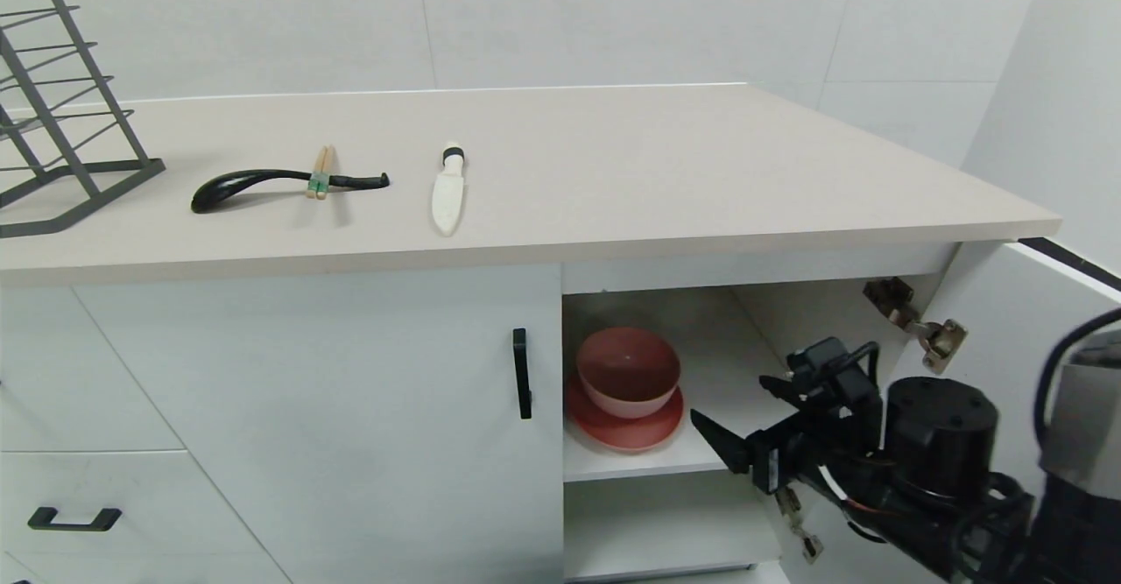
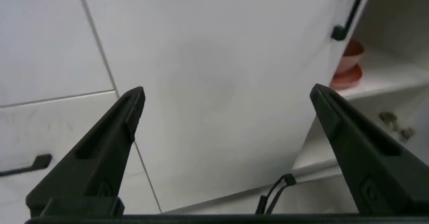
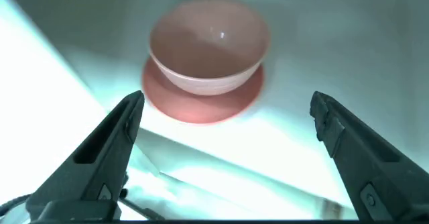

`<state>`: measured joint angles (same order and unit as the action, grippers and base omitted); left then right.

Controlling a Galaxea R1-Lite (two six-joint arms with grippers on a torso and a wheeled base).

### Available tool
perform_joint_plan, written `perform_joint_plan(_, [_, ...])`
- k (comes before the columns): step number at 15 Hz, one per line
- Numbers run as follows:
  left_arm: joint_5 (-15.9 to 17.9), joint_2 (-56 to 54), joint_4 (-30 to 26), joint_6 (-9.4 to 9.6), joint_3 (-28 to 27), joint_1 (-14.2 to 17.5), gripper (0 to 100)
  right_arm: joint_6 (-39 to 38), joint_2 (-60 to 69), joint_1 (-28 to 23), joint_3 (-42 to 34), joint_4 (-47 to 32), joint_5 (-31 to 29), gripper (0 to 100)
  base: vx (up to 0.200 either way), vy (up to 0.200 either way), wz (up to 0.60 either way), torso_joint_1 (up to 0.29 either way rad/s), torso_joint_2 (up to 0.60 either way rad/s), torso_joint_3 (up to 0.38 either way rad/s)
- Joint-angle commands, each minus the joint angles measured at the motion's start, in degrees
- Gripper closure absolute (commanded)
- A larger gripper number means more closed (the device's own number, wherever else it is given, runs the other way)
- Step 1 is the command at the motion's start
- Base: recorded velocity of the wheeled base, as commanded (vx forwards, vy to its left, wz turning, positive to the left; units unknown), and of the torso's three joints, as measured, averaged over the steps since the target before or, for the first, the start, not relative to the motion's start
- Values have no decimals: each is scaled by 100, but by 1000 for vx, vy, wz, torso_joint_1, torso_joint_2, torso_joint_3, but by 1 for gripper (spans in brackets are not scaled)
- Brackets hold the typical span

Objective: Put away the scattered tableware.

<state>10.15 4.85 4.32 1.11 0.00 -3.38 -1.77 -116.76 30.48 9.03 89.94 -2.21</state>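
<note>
A black spoon (image 1: pixel 254 183), a pair of wooden chopsticks (image 1: pixel 320 172) lying across its handle, and a white knife (image 1: pixel 448 190) with a black band rest on the beige countertop (image 1: pixel 657 172). In the open cabinet below, a pink bowl (image 1: pixel 627 374) (image 3: pixel 209 46) stands on a red plate (image 1: pixel 626 431) (image 3: pixel 194 106) on the shelf. My right gripper (image 1: pixel 736 404) (image 3: pixel 228 98) hangs open just in front of the shelf, a little apart from the bowl, holding nothing. My left gripper (image 2: pixel 228 93) is open and empty, facing the shut cabinet door, with the bowl (image 2: pixel 352 53) off to one side.
A dark wire dish rack (image 1: pixel 52 102) stands at the counter's left end. The left cabinet door with its black handle (image 1: pixel 521 374) is shut. The right door (image 1: pixel 1033 304) stands swung open beside my right arm. A drawer handle (image 1: pixel 74 520) sits low on the left.
</note>
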Motion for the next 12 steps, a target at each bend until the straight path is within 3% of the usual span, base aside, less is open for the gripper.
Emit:
perform_joint_plan(1, [30,-257,8,-146,0,478,0,80,1868,-7,-903,-3,-96,0,0,0,0,0,0,0])
perform_joint_plan(2, [22,-230,8,-357,0,461,0,106,2553,-138,-903,-249,-272,0,0,0,0,0,0,0])
perform_joint_plan(4, [13,-230,8,-498,0,461,0,124,3335,-209,-903,-935,-298,0,0,0,0,0,0,0])
perform_joint_plan(6, [13,-230,8,-568,0,461,0,115,3959,-297,-903,-1647,-289,0,0,0,0,0,0,0])
perform_joint_plan(9, [48,-283,-1,-691,0,434,0,98,5313,-305,-903,-3686,-280,0,0,0,0,0,0,0])
perform_joint_plan(12, [39,-292,-1,-709,0,426,0,133,6280,-376,-903,-4732,-280,0,0,0,0,0,0,0])
